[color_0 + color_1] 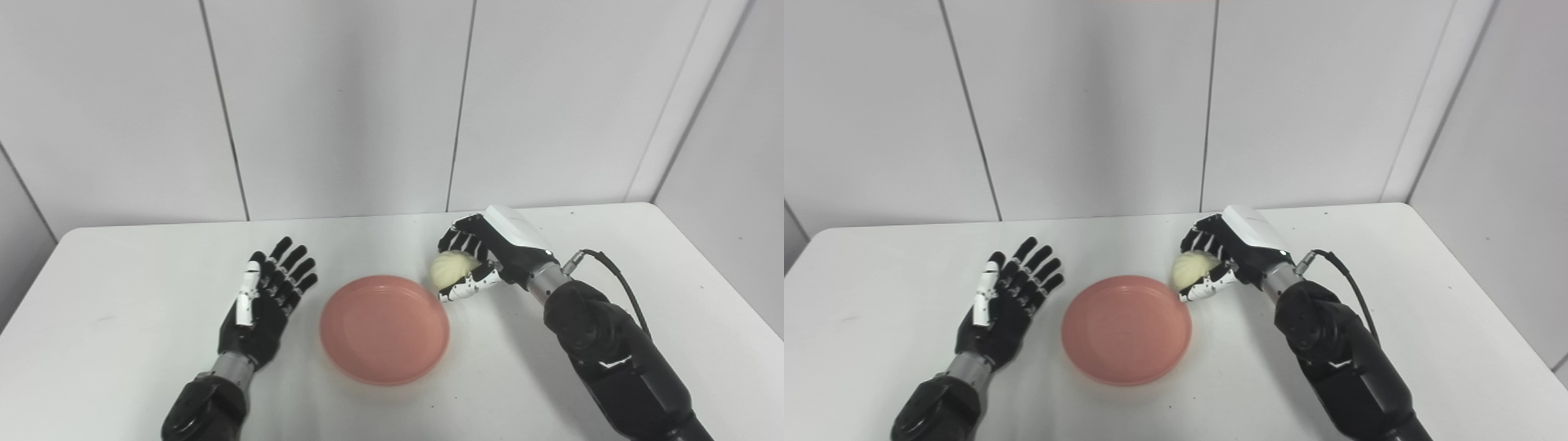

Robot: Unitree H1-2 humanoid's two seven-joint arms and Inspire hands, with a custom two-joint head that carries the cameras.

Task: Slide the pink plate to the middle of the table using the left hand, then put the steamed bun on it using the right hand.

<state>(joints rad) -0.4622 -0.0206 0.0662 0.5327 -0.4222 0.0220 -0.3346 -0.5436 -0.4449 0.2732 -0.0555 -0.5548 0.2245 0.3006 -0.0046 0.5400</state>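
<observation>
Steamed bun (452,269), pale, round and soft-looking: clamped between the fingers and thumb of the right hand (474,260), just beside the far right rim of the plate and not yet over it. I cannot tell whether it clears the table. Round, shallow pink plastic plate (384,328): flat on the white table (122,343), near the middle, empty. I judge the sliding step complete. Left hand (269,294): fingers spread apart, holding nothing, resting just left of the plate without touching it (waiting, as I read it). Step in hand: placing the bun. My next move calls for carrying it leftward and nearer over the plate's centre, lowering, then opening the fingers gently.
</observation>
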